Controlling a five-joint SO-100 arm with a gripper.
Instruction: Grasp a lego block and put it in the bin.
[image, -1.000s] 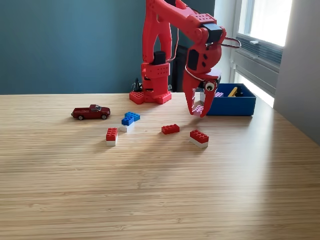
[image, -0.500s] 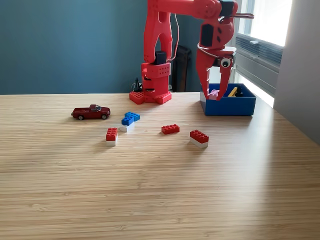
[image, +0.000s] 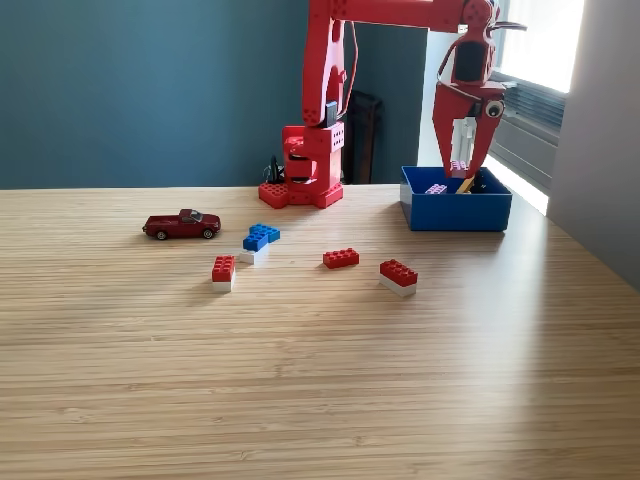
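Observation:
My red gripper (image: 461, 172) hangs fingers-down over the blue bin (image: 458, 212) at the exterior view's right. It is shut on a small pink lego block (image: 457, 166), held just above the bin's rim. Another pink block (image: 436, 188) and a yellow piece (image: 466, 185) lie inside the bin. On the table lie a red-on-white block (image: 223, 270), a blue block (image: 260, 238), a red block (image: 341, 258) and another red-on-white block (image: 398, 275).
A dark red toy car (image: 181, 224) stands on the wooden table at the exterior view's left. The arm's red base (image: 302, 190) sits at the table's back, left of the bin. A window and grey wall bound the right side.
The gripper has risen from table height and swung right with the pink block, from in front of the bin's left corner to above the bin. The loose blocks have not moved.

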